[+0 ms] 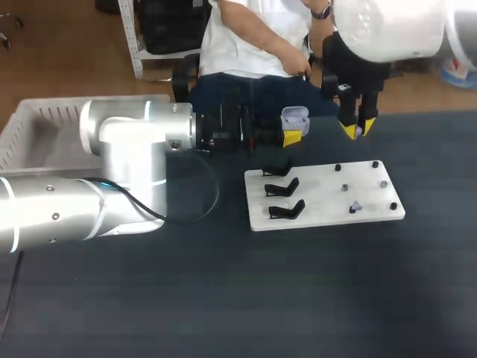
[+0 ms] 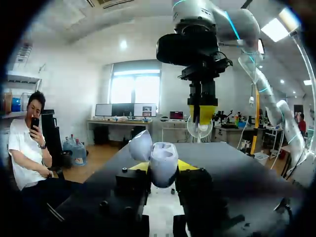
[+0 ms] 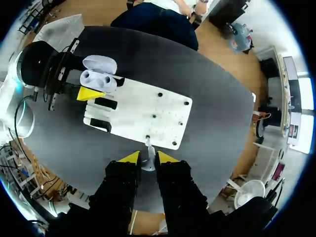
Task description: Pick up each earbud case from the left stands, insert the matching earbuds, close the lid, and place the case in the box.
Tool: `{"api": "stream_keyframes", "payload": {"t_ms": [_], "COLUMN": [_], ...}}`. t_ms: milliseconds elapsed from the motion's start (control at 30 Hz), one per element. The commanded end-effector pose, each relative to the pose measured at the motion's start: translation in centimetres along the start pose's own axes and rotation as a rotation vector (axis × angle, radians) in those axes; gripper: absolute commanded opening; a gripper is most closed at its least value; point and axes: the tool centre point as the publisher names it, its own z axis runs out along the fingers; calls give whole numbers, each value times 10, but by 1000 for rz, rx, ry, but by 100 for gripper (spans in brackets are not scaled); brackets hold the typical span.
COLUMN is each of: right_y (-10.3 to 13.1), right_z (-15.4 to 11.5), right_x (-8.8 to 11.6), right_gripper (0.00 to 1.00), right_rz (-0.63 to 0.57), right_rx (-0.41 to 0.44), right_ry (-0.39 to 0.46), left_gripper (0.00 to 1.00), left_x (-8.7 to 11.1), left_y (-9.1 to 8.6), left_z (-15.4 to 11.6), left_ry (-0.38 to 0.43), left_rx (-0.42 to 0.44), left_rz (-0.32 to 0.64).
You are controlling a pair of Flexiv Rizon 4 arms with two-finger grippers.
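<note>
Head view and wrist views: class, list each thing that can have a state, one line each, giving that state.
earbud case: lid open, held above the table.
left gripper: fingers shut on the earbud case.
right gripper: fingers shut on one earbud.
black stands: all three empty.
other earbud: seated on the white board.

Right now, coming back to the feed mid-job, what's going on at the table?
The left gripper is shut on an earbud case, lid open, held above the table just behind the white board. The right gripper is shut on a small earbud and hangs to the case's right, apart from it. The three black stands on the board are empty. One more earbud lies among the pegs. The white box stands at the table's left.
</note>
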Motion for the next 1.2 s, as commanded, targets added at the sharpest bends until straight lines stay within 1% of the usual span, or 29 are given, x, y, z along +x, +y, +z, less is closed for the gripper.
{"api": "stream_keyframes", "payload": {"t_ms": [33,67,100,133,167,200,233,267,300,367,400,433,467,500,533,567,600,633,1133,1200], "right_y": [1,1,2,0,-2,-2,-2,0,1,4,5,9,11,14,18,21,25,30,30,32], "right_z": [1,1,1,3,3,2,-1,-5,-7,-13,-15,-17,-17,-17,-17,-17,-17,-17,-17,-17], "right_x": [4,4,-2,-8,-11,-13,-15,-14,-16,-18,-18,-19,-20,-21,-22,-24,-25,-26,-26,-30], "right_gripper": [0,0,0,0,0,0,0,0,0,0,0,0,0,0,0,0,0,0,0,0], "right_rz": [3,3,106,219,355,436,520,592,656,785,835,851,904,905,936,928,944,913,913,893], "right_rx": [3,3,-6,-44,-55,-55,-65,-82,-84,-79,-70,-94,-118,-119,-126,-130,-138,-131,-131,-137], "right_ry": [-9,-9,28,62,57,52,23,21,2,12,-4,-13,-16,-20,-20,-18,6,-15,-15,-11], "left_gripper": [0,0,0,0,0,0,0,0,0,0,0,0,0,0,0,0,0,0,0,0], "left_x": [1,1,1,1,1,1,1,1,1,1,1,1,1,1,1,1,1,1,1,1], "left_y": [-2,-2,-2,-2,-2,-2,-2,-2,-2,-2,-2,-2,-2,-2,-2,-2,-2,-2,-2,-2], "left_z": [0,0,0,0,0,0,0,0,0,0,0,0,0,0,0,0,0,0,0,0], "left_ry": [-6,-6,-6,-6,-6,-6,-6,-6,-6,-6,-6,-6,-6,-6,-6,-6,-6,-6,-6,-6], "left_rx": [-6,-6,-6,-6,-6,-6,-6,-6,-6,-6,-6,-6,-6,-6,-6,-6,-6,-6,-6,-6], "left_rz": [4,4,4,4,4,4,4,4,4,4,4,4,4,4,4,4,4,4,4,4]}}
